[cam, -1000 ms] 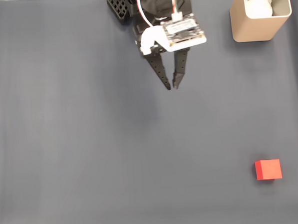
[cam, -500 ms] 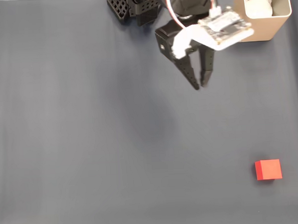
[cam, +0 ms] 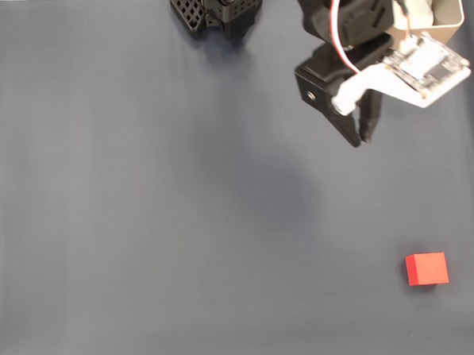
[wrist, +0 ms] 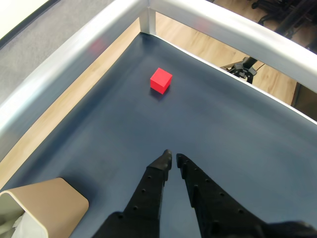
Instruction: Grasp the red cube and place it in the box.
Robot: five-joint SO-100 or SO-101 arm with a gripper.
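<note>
In the fixed view, the gripper (cam: 361, 137) hangs above the dark table (cam: 144, 230) at upper right, jaws nearly closed on nothing, tips aimed down the frame. The red cube (cam: 426, 268) sits lower right, edges square to the frame, no long axis evident, well apart from the beige box (cam: 450, 17) in the top right corner.
</note>
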